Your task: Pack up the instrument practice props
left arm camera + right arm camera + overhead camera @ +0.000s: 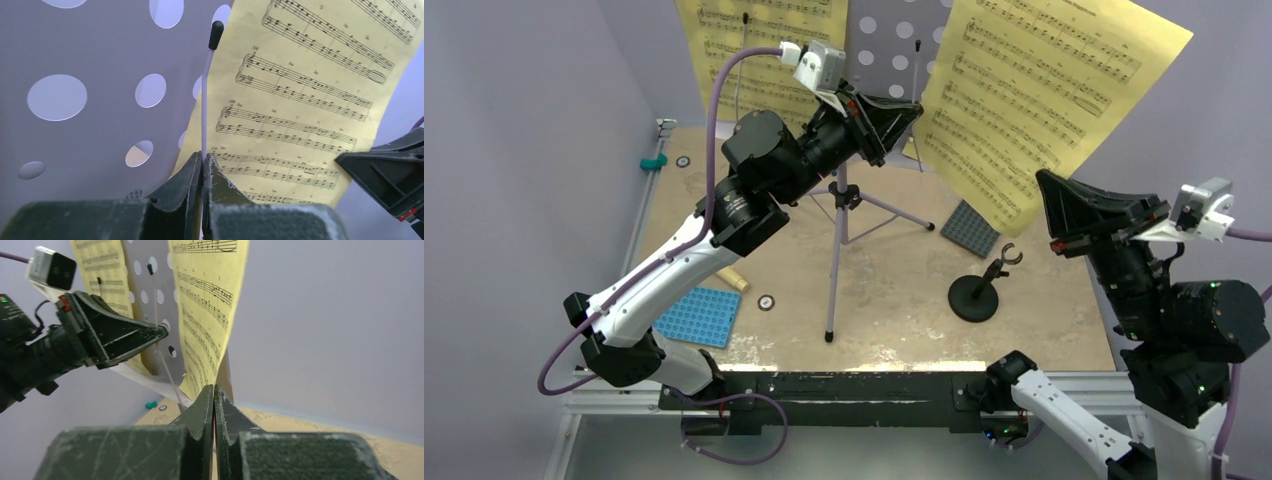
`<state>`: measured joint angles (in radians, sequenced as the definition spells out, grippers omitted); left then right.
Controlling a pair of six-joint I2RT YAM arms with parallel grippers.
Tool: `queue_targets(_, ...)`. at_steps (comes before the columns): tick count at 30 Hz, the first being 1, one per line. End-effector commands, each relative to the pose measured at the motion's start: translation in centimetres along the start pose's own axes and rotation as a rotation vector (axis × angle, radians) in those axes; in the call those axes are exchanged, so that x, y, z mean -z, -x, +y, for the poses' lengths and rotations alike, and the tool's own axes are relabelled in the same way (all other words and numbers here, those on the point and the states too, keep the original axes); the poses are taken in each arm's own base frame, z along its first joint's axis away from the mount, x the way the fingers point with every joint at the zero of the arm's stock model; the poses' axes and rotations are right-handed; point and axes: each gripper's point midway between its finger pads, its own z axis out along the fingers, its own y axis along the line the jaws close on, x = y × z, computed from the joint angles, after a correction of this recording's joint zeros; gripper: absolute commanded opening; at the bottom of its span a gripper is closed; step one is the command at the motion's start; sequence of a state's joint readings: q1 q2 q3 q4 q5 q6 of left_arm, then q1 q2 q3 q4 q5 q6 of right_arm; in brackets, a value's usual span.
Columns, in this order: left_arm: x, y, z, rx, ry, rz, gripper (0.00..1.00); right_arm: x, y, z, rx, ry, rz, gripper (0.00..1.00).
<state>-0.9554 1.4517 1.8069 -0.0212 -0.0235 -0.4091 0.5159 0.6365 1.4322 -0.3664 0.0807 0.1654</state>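
- Lilac-desked and perforated, the tall tripod music stand [95,150] is stood at the back of the beige table [904,290].
- Yellow sheet-music pages [754,40] are held on it; the large right page [1044,90] is curled forward.
- That page's right edge is pinched low down by the fully closed right gripper [214,390].
- The stand's thin white black-tipped retaining wire [204,110] is clamped by the closed left gripper [202,157].
- A small black round-base mic stand [976,295] is set right of the tripod.
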Motion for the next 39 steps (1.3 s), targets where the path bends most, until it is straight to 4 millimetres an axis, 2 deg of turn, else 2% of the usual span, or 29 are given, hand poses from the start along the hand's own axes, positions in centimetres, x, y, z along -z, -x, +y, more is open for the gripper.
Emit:
queue_targets(1,-0.1,2.5,-0.8,0.013,-0.028,-0.094,0.0,1.6,-0.2,1.0,-0.019,0.06,0.018,0.0)
queue_targets(6,-0.2,1.8,0.0,0.011,0.002,-0.086,0.01,3.2,-0.2,1.5,-0.031,0.089,0.014,0.0)
queue_targets(13,-0.5,1.1,0.3,0.019,0.014,-0.072,0.42,4.8,0.0,1.6,-0.022,0.105,0.026,0.0)
queue_targets(18,-0.4,0.8,0.5,0.026,0.023,-0.068,0.58,6.3,0.6,1.9,-0.022,0.122,0.019,0.0)
queue_targets(24,-0.1,0.3,0.7,0.031,0.027,-0.054,0.68,8.2,2.5,2.5,-0.022,0.153,-0.011,0.0)
queue_targets(29,0.5,-0.3,1.0,0.041,0.036,-0.044,0.82,9.8,3.9,3.4,-0.03,0.199,-0.048,0.0)
queue_targets(36,2.1,-0.2,0.6,0.063,0.022,-0.044,0.99,10.9,3.2,3.7,-0.035,0.229,-0.029,0.0)
queue_targets(39,2.9,-0.3,0.4,0.086,0.011,-0.041,1.0,11.6,2.6,4.3,-0.032,0.267,-0.005,0.0)
